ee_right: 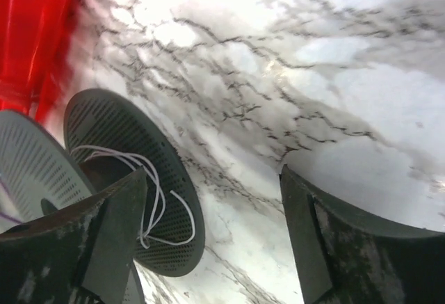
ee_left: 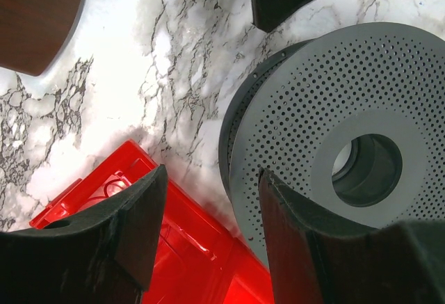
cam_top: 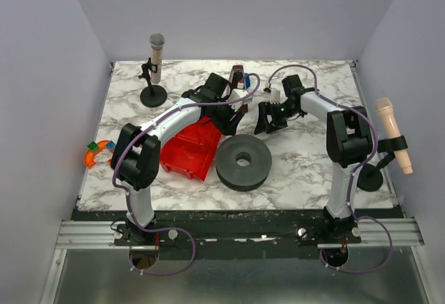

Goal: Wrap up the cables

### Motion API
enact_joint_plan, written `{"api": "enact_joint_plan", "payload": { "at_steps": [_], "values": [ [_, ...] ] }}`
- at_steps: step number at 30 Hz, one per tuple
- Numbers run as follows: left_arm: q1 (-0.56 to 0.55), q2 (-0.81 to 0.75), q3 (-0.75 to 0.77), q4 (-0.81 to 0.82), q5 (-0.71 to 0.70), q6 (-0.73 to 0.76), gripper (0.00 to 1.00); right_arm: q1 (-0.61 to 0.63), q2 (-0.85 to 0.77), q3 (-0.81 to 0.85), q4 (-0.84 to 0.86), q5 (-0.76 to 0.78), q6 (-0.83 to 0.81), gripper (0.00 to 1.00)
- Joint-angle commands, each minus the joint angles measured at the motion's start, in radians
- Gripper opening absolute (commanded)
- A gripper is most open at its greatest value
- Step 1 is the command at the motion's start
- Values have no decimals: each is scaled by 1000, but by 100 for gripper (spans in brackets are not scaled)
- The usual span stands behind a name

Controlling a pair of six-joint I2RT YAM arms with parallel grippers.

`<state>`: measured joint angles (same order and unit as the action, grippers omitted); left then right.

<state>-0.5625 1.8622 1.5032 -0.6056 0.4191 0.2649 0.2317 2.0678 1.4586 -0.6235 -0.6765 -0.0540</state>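
Right wrist view puts the very thin white cable [ee_right: 160, 191] in the lower left of the frame, a few slack loops coming out of the groove of the black perforated round spool [ee_right: 118, 120] and draped over its flange. We judge the wrapping partly done, with this loose end left to wind in. We see the right gripper [ee_right: 212, 179] spread wide and empty beside the cable, and the left gripper [ee_left: 212, 175] likewise spread and empty above the spool's edge and a red plastic box [ee_left: 198, 248].
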Motion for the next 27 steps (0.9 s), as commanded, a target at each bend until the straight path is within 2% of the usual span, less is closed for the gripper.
{"api": "enact_joint_plan", "payload": {
  "at_steps": [1, 2, 3, 8, 13, 15, 18, 22, 24, 27],
  "values": [
    [1, -29, 32, 7, -2, 0, 63, 0, -49, 54, -13, 124, 25, 88],
    [1, -34, 35, 7, -3, 0, 63, -2, -55, 65, -13, 139, 31, 98],
    [1, -35, 41, 7, -3, 0, 63, 0, -66, 75, -13, 159, 43, 100],
    [1, -75, 71, 4, -23, -13, 66, -8, -155, 105, 24, 294, 112, 100],
    [19, -139, 118, 0, -117, -76, 71, -17, -342, 16, 164, 435, 154, 100],
    [44, -191, 114, 18, -161, -119, 73, -19, -452, -88, 253, 524, 160, 100],
    [108, -296, 49, 82, -226, -180, 76, -19, -659, -333, 437, 668, 157, 100],
    [235, -457, -89, 196, -310, -222, 80, -43, -911, -611, 654, 801, 149, 100],
    [300, -524, -199, 266, -397, -224, 81, -49, -1009, -732, 750, 856, 135, 100],
    [386, -650, -351, 348, -447, -239, 84, -54, -1133, -904, 885, 890, 118, 100]
  ]
}}
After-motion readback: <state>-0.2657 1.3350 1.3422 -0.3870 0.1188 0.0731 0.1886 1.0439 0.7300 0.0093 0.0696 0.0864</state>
